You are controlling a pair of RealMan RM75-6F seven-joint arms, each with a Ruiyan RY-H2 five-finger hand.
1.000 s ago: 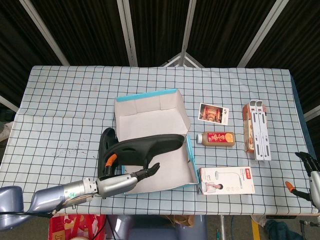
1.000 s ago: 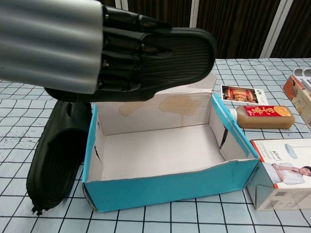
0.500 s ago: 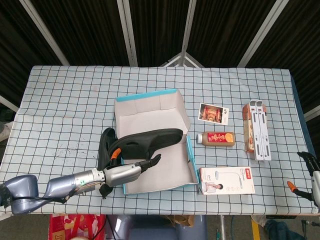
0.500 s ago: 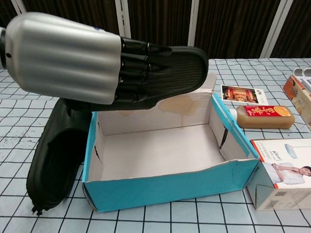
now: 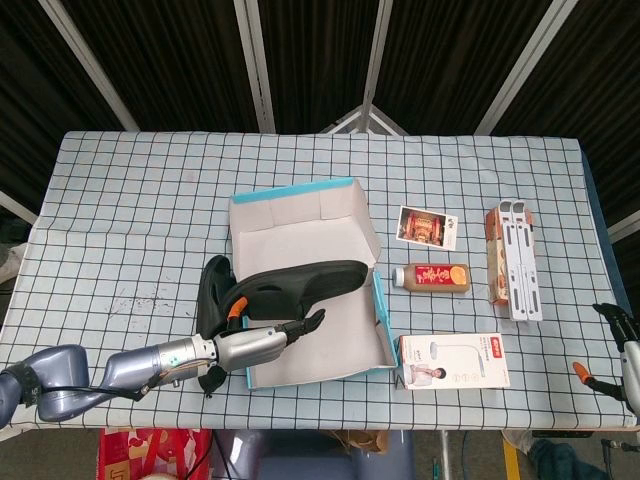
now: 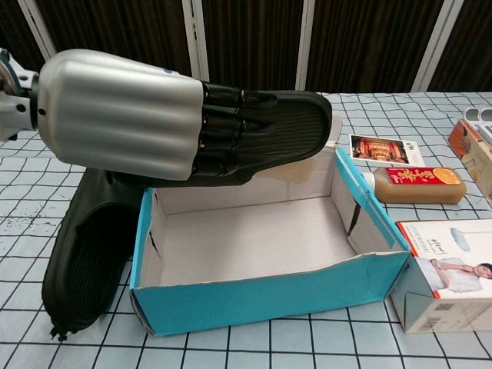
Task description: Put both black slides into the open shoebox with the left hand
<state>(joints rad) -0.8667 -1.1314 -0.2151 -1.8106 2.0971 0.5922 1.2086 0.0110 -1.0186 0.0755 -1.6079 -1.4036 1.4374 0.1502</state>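
Note:
My left hand [image 5: 262, 340] [image 6: 131, 115] grips one black slide [image 5: 305, 279] [image 6: 277, 127] and holds it in the air over the open shoebox [image 5: 318, 300] [image 6: 261, 296], sole ridges facing the chest view. The box is blue outside, white and empty inside. A second black slide [image 5: 213, 292] [image 6: 88, 250] lies on the checked table against the box's left wall. At the far right edge of the head view the fingers and thumb of my right hand [image 5: 622, 338] show, spread open.
Right of the shoebox lie an orange juice bottle [image 5: 432, 277] [image 6: 415, 184], a photo card [image 5: 427, 226] [image 6: 383, 148], a white product box [image 5: 455, 360] [image 6: 450, 269] and an orange-and-white stand [image 5: 512, 258]. The orange part of my right thumb sits near the right edge.
The left hand has lowered the held slide toward the box and drawn back a little; the slide now sits closer over the box's back wall. The other slide has not moved.

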